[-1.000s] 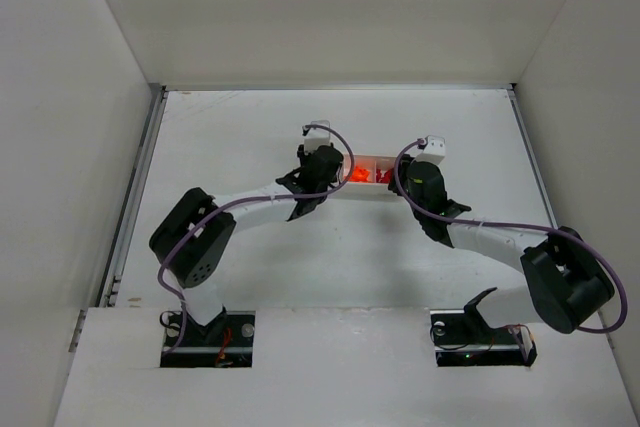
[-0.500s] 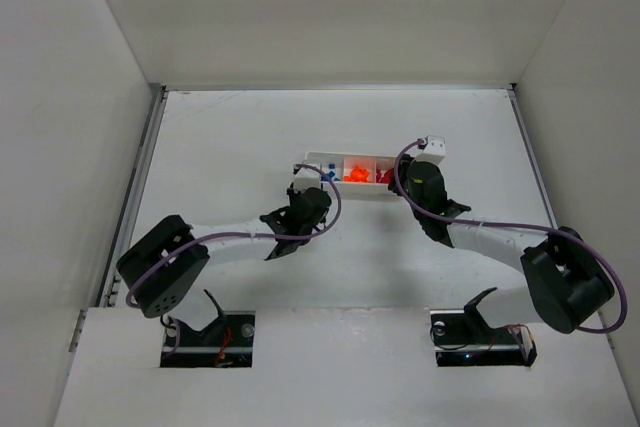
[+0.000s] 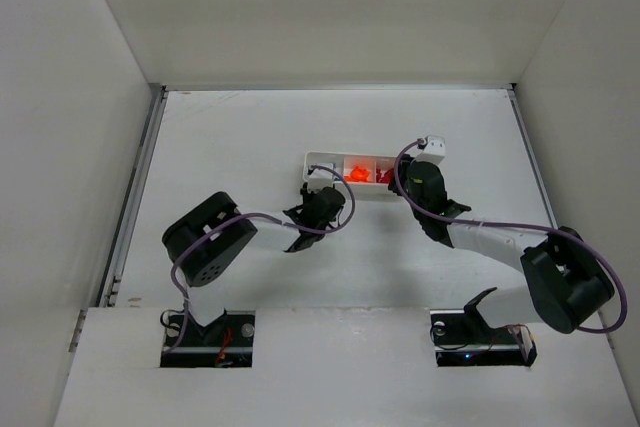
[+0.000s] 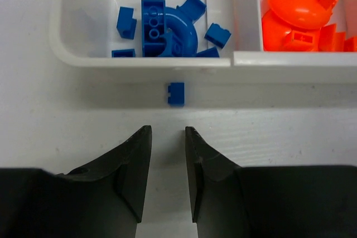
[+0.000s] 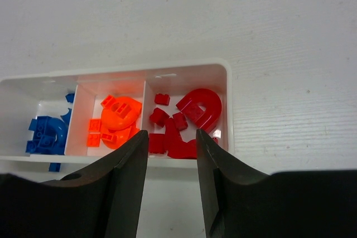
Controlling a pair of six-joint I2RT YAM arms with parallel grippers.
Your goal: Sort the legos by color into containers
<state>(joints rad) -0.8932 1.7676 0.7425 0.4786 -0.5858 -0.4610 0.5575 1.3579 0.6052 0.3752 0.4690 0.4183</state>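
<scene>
The white tray holds blue legos in its left compartment, orange legos in the middle and red legos on the right. One small blue brick lies on the table just outside the tray's near wall, below the blue compartment; it also shows in the right wrist view. My left gripper is open and empty, low over the table a little short of that brick. My right gripper is open and empty, at the near side of the red compartment.
White walls enclose the table on the left, right and far sides. A metal rail runs along the left edge. Both arms bend in from the near edge, their purple cables looping over them.
My left gripper has drawn back from over the tray's left end to the table on its near side, uncovering the blue compartment. The right arm has not moved.
</scene>
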